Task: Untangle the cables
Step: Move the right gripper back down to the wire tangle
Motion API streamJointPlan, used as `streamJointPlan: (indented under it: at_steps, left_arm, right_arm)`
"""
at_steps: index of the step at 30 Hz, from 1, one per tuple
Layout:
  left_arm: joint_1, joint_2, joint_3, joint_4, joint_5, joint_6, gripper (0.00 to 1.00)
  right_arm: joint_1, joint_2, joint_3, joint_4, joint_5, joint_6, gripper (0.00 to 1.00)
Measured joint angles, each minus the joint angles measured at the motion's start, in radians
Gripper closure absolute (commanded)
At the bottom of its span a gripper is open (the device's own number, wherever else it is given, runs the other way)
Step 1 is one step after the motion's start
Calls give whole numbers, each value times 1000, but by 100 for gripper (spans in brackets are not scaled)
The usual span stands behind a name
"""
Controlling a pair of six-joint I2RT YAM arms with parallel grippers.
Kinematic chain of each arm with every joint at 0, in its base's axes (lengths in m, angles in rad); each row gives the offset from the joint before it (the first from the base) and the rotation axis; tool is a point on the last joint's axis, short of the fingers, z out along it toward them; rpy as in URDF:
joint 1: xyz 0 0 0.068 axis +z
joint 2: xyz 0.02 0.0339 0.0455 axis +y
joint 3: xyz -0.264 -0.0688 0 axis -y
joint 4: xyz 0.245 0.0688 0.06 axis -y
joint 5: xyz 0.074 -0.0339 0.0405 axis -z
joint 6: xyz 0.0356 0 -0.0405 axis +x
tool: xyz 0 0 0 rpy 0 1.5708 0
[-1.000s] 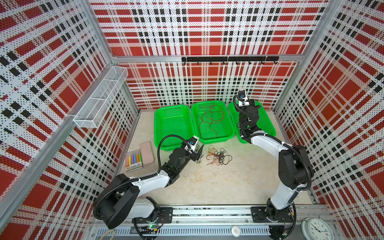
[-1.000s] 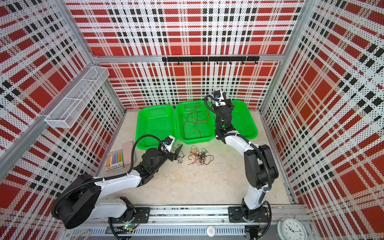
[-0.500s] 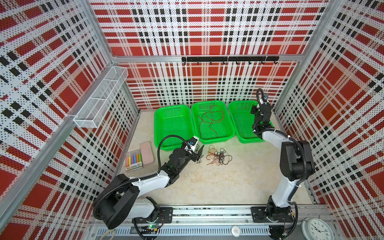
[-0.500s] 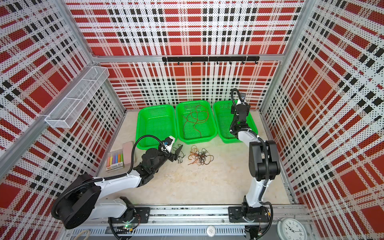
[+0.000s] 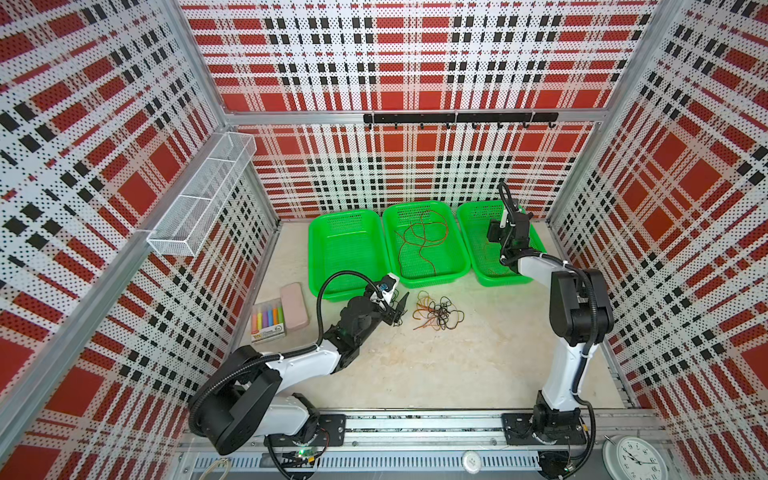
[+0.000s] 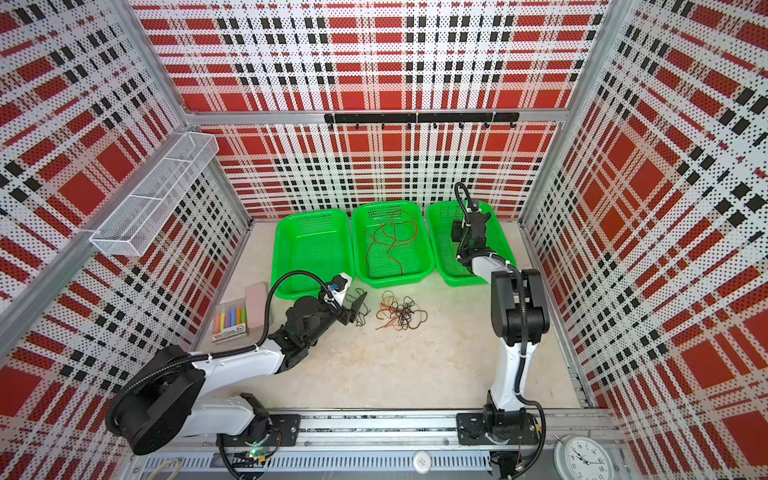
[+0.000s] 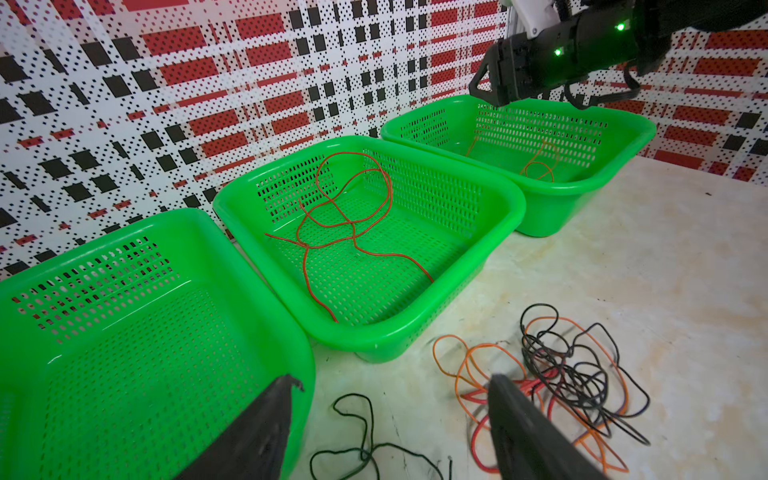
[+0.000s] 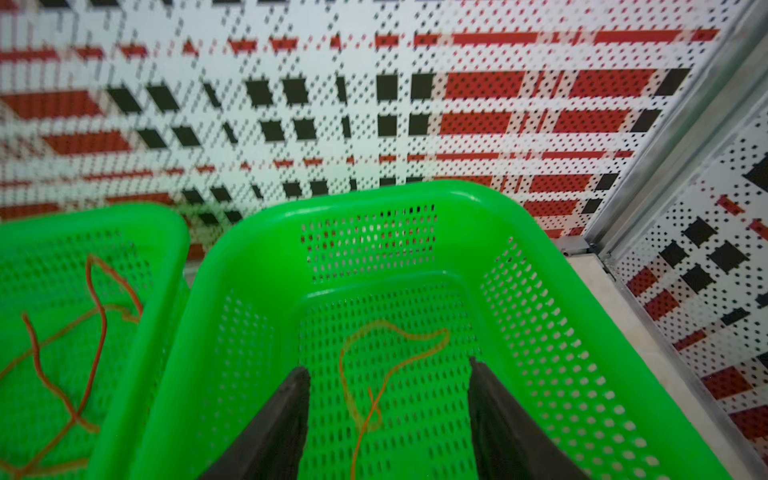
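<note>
A tangle of black, red and orange cables lies on the table in front of the green baskets. One loose black cable lies apart from it, under my left gripper, which hovers open and holds nothing. A red cable lies in the middle basket. My right gripper hangs open over the right basket. An orange cable lies on that basket's floor below the fingers, not gripped.
The left basket has nothing in it. A chalk box and a pink eraser lie by the left wall. A wire shelf juts from that wall. A hook rail runs along the back wall.
My right gripper has come down lower over the right basket and has opened; the orange cable now lies in that basket. The left arm has stayed put.
</note>
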Motion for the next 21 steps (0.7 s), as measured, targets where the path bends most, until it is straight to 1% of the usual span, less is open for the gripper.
streamJointPlan:
  at_steps: [6,7,11,13,16,19,21]
  left_arm:
    - [-3,21,2,-21,0,-40,24]
    - [-4,27,2,-24,0,-52,24]
    - [-15,49,3,-37,-1,-85,24]
    - [-31,60,5,-42,-2,-89,25]
    - [-57,72,13,-44,-5,-90,25]
    - [-72,80,15,-44,-6,-91,26]
    - [-74,87,15,-45,-8,-92,27]
  right_arm:
    - [2,-179,-175,-38,-68,-2,23]
    - [6,-217,-202,-38,-85,-4,22]
    - [40,-361,-290,-61,-95,-24,23]
    - [93,-433,-327,-92,-93,-42,24]
    - [179,-516,-372,-140,-118,-55,30]
    - [266,-588,-432,-174,-176,-32,37]
    - [320,-612,-471,-190,-206,-7,38]
